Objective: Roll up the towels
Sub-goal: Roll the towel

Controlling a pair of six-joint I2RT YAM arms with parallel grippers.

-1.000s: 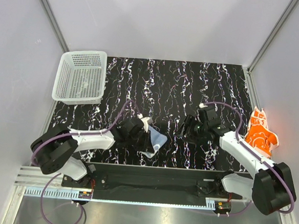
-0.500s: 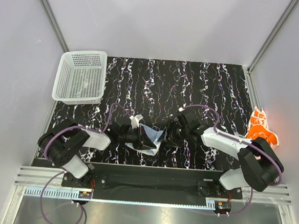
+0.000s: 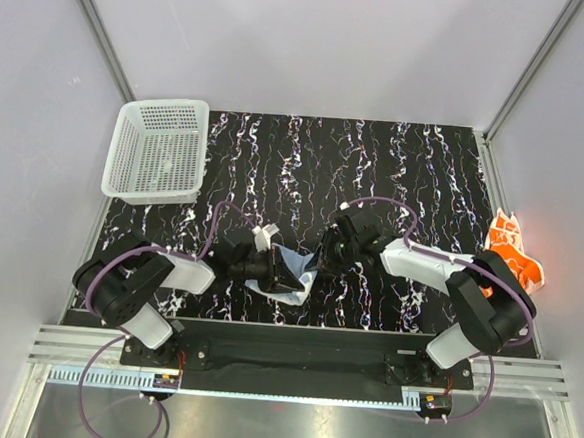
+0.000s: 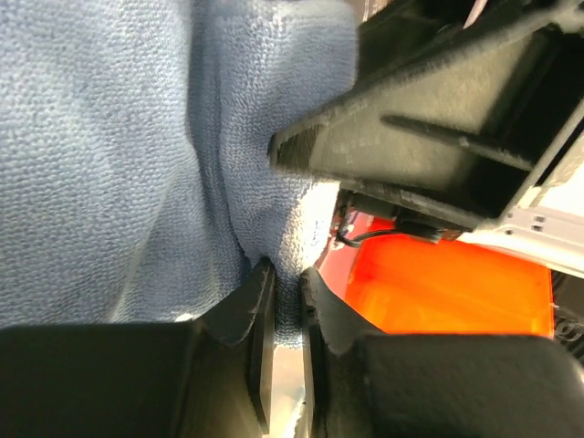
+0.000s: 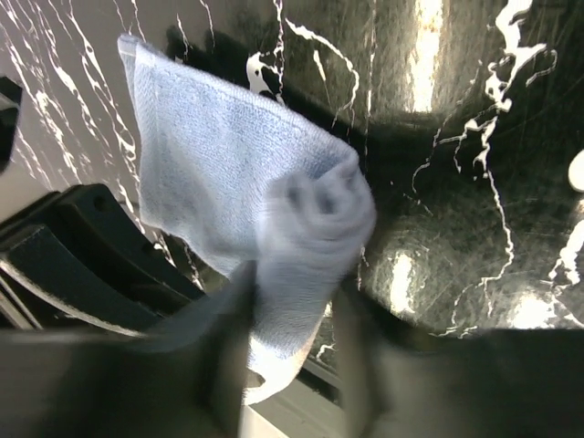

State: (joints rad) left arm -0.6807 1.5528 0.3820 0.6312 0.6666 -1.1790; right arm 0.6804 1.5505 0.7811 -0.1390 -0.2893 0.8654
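Plain pale grey walls (image 3: 314,40) close the bench (image 3: 377,155) in on three sides, with aluminium posts (image 3: 97,35) rising at its far corners. The bench top is glossy black with white marbled veins and catches bright glare. A metal rail (image 3: 290,391) spans its near edge.

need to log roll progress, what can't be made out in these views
- right wrist view: the right gripper is motion-blurred, so its hold on the blue towel is unclear.
- left wrist view: the right gripper blocks part of the blue towel; the left gripper pinches blue cloth that runs off frame.
- top view: both grippers cover the blue towel; how far it is rolled cannot be told.
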